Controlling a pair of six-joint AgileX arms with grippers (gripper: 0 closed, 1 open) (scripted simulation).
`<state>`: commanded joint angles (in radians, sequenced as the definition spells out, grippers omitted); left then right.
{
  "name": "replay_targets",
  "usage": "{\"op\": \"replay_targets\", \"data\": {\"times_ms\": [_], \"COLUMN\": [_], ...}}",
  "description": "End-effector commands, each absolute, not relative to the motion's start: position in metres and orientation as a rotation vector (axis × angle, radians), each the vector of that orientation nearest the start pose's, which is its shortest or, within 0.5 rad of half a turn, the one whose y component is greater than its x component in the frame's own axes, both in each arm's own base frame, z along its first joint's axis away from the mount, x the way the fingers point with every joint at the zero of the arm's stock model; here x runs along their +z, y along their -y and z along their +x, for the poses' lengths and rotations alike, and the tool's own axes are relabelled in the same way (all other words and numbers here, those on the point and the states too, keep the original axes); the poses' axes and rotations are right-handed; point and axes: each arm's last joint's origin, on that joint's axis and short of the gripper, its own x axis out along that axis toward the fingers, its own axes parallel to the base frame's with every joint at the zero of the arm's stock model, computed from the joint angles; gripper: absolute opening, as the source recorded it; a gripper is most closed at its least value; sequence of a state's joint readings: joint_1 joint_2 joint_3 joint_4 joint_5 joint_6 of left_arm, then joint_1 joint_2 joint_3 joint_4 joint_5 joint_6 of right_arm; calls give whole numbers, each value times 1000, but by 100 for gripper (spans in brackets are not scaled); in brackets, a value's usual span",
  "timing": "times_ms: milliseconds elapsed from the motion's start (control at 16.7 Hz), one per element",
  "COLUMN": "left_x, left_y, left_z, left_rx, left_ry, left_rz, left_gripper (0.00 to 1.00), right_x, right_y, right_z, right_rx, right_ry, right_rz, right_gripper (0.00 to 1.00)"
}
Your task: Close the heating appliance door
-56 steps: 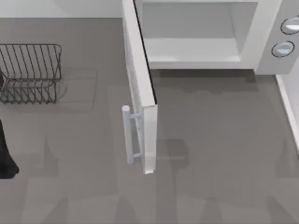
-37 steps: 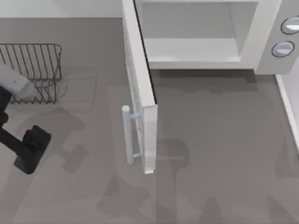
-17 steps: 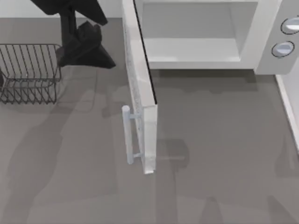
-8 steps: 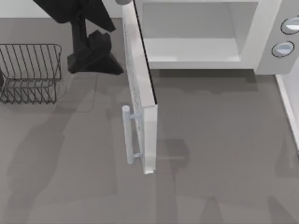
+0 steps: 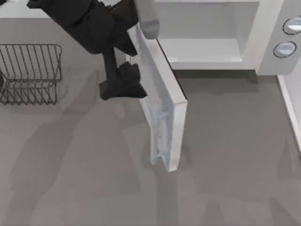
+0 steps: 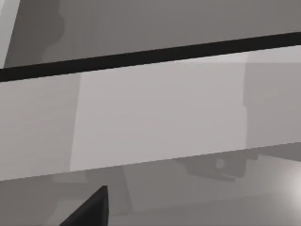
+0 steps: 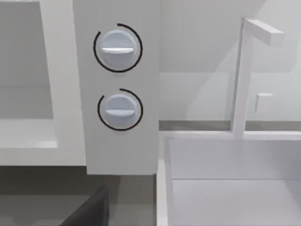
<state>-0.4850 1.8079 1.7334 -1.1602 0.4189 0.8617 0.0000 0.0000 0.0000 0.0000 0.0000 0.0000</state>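
Here, at the table's left side, a dark wire rack (image 5: 30, 73) is sitting idle, and just right of it my left arm is reaching down from the far edge, its left gripper (image 5: 123, 84) pressing against the outer face of the door (image 5: 162, 110); whether its fingers are spread or closed cannot be told. The door is standing partly open, angling out from the heating appliance (image 5: 263, 42) at the far right, its pale cavity gaping behind.
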Motion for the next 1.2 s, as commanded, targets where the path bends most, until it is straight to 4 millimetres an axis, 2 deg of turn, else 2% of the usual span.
{"op": "replay_targets", "data": {"times_ms": [180, 960, 1200], "left_x": [307, 307, 307], "left_y": [179, 179, 179], "left_z": [322, 322, 322], "left_rx": [-1272, -1272, -1272], "left_ry": [-856, -856, -856], "left_rz": [728, 728, 728], "left_gripper": [100, 2, 0], "right_x": [160, 160, 160], "right_y": [1, 1, 1], "right_z": [106, 106, 106], "right_rx": [0, 0, 0], "right_ry": [0, 0, 0], "right_rz": [0, 0, 0], "right_gripper": [100, 100, 100]}}
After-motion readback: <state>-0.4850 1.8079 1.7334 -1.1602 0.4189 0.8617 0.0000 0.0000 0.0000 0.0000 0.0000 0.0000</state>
